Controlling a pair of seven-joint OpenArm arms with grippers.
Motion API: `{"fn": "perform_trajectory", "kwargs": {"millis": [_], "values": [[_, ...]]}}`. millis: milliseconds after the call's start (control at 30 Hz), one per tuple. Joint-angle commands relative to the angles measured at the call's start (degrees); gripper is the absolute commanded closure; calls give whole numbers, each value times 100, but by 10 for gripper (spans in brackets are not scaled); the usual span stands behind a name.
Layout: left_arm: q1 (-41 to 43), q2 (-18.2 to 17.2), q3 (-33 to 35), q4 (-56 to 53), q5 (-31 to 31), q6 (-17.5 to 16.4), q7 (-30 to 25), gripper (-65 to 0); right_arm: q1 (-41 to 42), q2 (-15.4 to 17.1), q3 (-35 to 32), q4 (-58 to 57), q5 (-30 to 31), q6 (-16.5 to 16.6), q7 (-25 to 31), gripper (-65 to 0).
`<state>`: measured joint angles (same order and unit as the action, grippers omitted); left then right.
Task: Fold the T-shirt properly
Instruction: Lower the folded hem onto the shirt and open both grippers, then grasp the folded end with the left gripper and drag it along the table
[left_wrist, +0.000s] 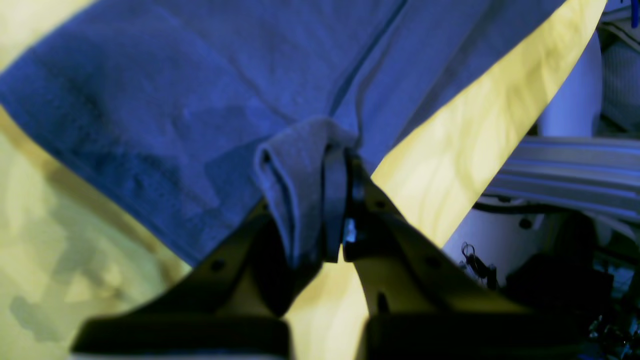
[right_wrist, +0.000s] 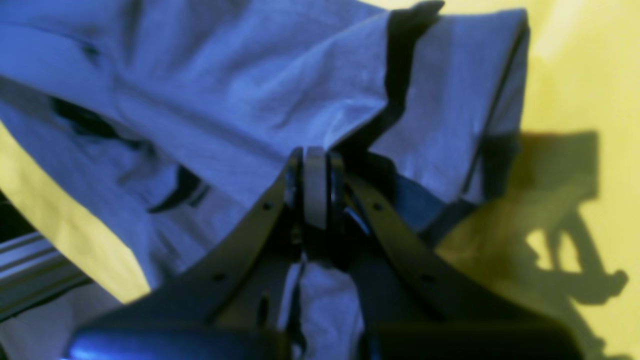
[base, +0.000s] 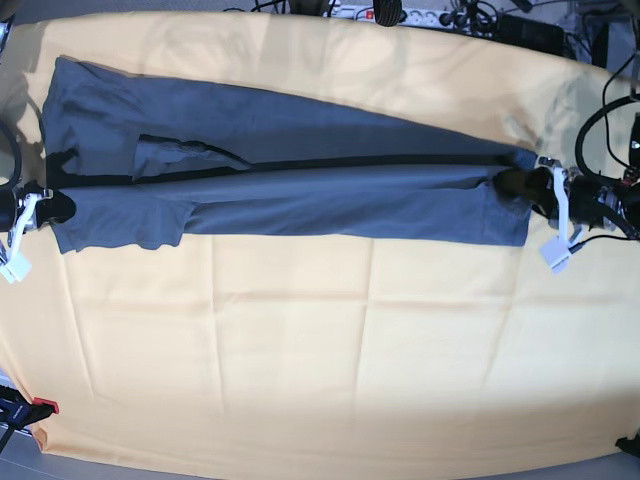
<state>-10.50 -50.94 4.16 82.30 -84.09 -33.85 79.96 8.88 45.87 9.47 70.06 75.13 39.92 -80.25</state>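
One T-shirt (base: 300, 195) stretched lengthwise across the yellow-orange cloth (base: 300, 360) | left gripper (base: 548, 190) pinching one end | right gripper (base: 35, 205) pinching other.

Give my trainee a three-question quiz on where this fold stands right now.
1. True or false: both end effectors are shut on the T-shirt.
2. In the base view the shirt lies: A) crumpled in a heap, B) stretched long across the cloth, C) hanging off the edge.
3. Which end effector is at that view's right end?

Key:
1. True: the left end effector and the right end effector each pinch a bunch of fabric.
2. B.
3. The left.
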Motion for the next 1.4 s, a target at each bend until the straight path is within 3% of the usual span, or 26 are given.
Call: {"fn": "perform_trajectory", "kwargs": {"millis": [0, 67, 100, 200, 233, 300, 533, 633, 700, 800, 967, 1067, 1167, 1367], "values": [[-125, -160, -55, 57, -91, -70, 4, 0, 114, 177, 52, 72, 162, 8, 25, 0], [-138, -162, -55, 57, -91, -90, 4, 0, 116, 179, 52, 72, 157, 8, 25, 0], [-144, -162, -55, 57, -91, -90, 4, 0, 116, 186, 52, 72, 155, 8, 25, -37], [-149, -164, -55, 57, -91, -87, 4, -244, 129, 197, 52, 72, 162, 8, 25, -317], [-164, -160, -55, 57, -91, -83, 4, -326, 131, 208, 52, 72, 175, 8, 25, -381], [-197, -177, -55, 59, -91, 31, 4, -400, 149, 291, 57, 72, 413, 8, 25, -401], [-664, -623, -68, 57, -91, 203, 4, -401, 350, 1204, 258, 76, 987, 8, 25, -401], [-960, -728, -382, 57, -91, 212, 4, -401, 431, 1287, 719, 114, 987, 8, 25, -386], [-1016, -730, -800, 57, -91, 216, 4, -401, 431, 1250, 1064, 114, 987, 8, 25, -292], [-962, -713, -1471, 55, -91, 221, 4, -401, 415, 1027, 1373, 114, 987, 8, 25, -6], [-409, -699, -2505, 39, 350, 417, 4, -401, 398, 566, 1384, 114, 987, 8, 25, 0], [90, -424, -3154, 39, 898, 529, 4, -401, 400, 463, 1384, 114, 987, 8, 25, 0], [581, 81, -3738, -83, 1390, 789, -286, -401, 402, 481, 1384, 114, 987, 8, 25, 0], [1001, 1023, -3947, -876, 1353, 737, -496, -401, 415, 483, 1384, 114, 987, 8, 25, 0]]}}
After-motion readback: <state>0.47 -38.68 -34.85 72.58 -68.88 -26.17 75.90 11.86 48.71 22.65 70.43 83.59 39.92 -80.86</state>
